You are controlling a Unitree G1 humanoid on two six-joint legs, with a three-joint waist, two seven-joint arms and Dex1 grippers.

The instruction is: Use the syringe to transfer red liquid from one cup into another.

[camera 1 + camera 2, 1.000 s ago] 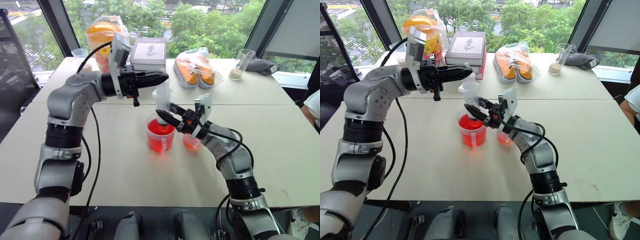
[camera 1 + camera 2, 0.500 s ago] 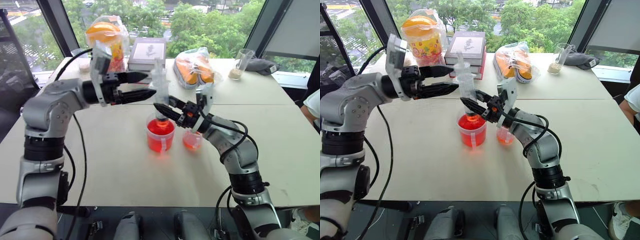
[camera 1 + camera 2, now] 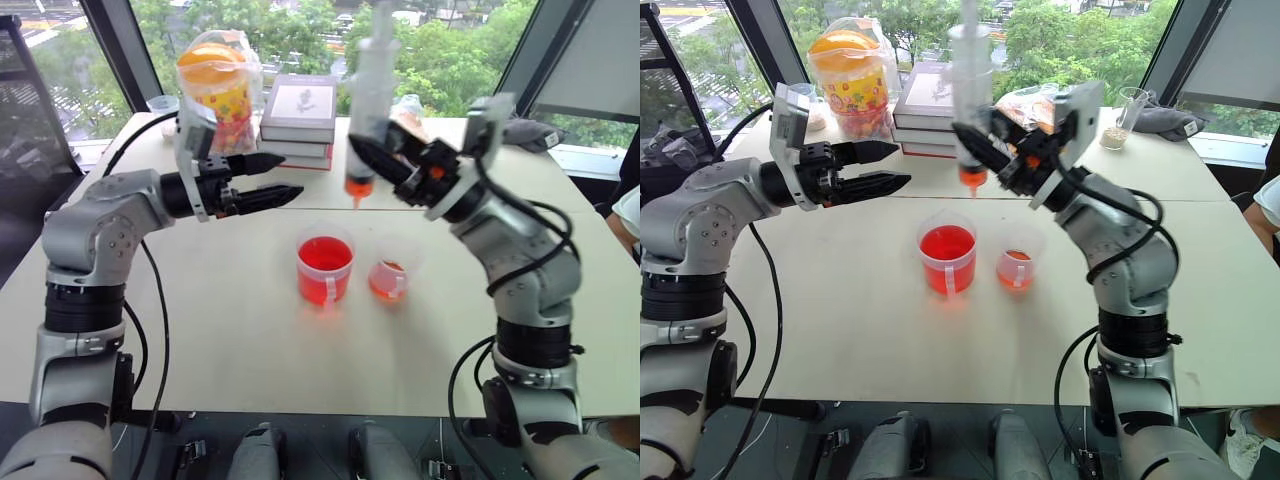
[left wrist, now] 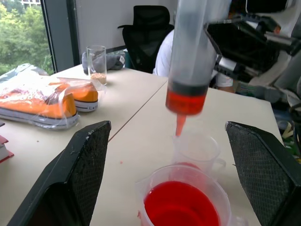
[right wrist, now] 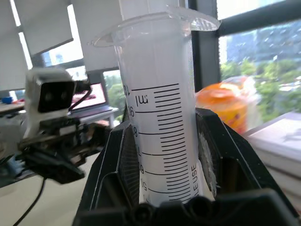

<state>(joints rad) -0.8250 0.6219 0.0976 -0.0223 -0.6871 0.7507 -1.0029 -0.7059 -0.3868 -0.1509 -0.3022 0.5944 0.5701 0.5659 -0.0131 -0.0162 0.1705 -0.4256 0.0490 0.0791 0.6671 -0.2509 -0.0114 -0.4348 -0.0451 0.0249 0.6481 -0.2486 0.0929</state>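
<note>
Right gripper (image 3: pixel 985 150) clamped on the syringe (image 3: pixel 970 95), held upright above the table, tip at 12 o'clock of the larger cup (image 3: pixel 946 258). Left gripper (image 3: pixel 875 168) parted, empty. Risk: drips from the tip miss the smaller cup (image 3: pixel 1015 268), at 3 o'clock of the larger.

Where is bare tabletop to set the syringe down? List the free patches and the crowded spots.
Free: the near strip of table in front of the larger red cup and smaller cup, and the right side beyond the smaller cup. Crowded: the far edge, with the snack jar, books, bagged sneakers and glass of grains.
</note>
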